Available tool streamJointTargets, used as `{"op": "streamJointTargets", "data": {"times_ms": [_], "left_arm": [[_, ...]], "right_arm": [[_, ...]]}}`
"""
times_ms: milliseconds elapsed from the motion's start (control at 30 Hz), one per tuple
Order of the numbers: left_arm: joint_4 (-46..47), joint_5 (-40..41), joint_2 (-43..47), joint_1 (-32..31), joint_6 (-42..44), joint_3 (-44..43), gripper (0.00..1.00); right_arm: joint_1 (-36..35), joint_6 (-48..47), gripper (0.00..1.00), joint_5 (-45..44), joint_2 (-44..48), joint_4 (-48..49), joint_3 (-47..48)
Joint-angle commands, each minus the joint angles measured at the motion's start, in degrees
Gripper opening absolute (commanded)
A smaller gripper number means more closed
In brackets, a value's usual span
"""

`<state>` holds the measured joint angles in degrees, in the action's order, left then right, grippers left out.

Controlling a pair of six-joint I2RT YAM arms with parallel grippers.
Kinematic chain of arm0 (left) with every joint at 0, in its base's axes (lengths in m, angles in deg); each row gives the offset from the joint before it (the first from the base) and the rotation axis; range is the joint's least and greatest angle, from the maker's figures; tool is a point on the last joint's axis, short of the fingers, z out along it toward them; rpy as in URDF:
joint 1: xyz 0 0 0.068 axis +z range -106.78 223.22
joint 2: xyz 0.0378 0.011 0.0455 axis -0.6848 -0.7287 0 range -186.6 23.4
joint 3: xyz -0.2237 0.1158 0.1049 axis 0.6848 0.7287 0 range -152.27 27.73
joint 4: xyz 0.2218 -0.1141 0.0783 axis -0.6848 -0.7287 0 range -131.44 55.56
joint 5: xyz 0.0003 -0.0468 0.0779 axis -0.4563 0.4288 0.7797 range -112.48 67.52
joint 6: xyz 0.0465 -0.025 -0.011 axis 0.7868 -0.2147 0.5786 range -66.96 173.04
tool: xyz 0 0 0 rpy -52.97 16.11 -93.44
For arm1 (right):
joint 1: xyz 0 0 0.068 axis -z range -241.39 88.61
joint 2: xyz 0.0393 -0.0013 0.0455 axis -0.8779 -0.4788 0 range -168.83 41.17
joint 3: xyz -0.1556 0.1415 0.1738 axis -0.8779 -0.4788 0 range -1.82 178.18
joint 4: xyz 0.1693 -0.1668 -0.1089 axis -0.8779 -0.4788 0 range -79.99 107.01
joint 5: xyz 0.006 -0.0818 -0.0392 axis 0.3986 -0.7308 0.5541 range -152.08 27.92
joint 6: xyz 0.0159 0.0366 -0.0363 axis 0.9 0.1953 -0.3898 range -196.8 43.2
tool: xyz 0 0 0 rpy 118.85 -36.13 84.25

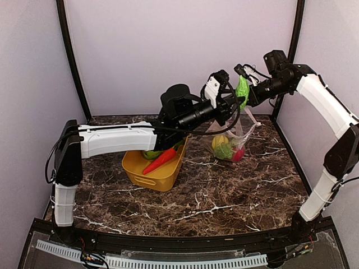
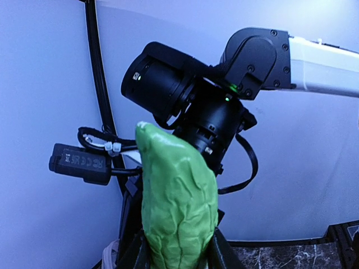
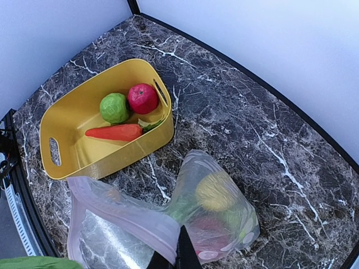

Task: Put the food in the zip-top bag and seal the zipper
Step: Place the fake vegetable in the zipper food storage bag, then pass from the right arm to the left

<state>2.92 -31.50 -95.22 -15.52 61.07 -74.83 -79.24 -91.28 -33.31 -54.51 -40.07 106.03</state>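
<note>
Green leafy greens [image 2: 176, 190] sit clamped in my left pincer [image 2: 176, 255], raised above the zip-top bag [image 3: 219, 207]. My right pincer [image 3: 180, 252] pinches its mouth edge upward; a lemon [image 3: 216, 190] lies inside, on the tabletop [image 3: 235, 112].

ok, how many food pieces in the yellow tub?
3 in the yellow tub: lime and red tomato side by side, orange carrot lying next to them. Tub floor shows whole; none looks hidden.
</note>
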Motion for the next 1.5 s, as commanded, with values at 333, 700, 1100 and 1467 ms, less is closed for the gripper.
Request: {"op": "streamJointTargets", "data": {"times_ms": [333,700,1100,1467], "left_arm": [[-0.59,10.61,-4.96,-0.06,5.99,-1.04,0.6],[-6.58,16.82,3.66,-1.48,0.03,2.55,0.7],[-27.2,27.38,9.14,-4.09,-36.51,5.33,0.52],[-29.8,22.03,3.8,-4.09,-45.1,1.4,0.53]], "right_arm": [[1.23,0.72,0.0,1.58,2.6,1.06,-1.02],[2.55,0.56,0.0,1.44,2.34,1.58,-2.05],[1.73,0.25,0.0,1.65,1.37,2.41,-3.03],[0.19,-0.81,0.0,-0.12,2.87,3.11,-5.96]]}}
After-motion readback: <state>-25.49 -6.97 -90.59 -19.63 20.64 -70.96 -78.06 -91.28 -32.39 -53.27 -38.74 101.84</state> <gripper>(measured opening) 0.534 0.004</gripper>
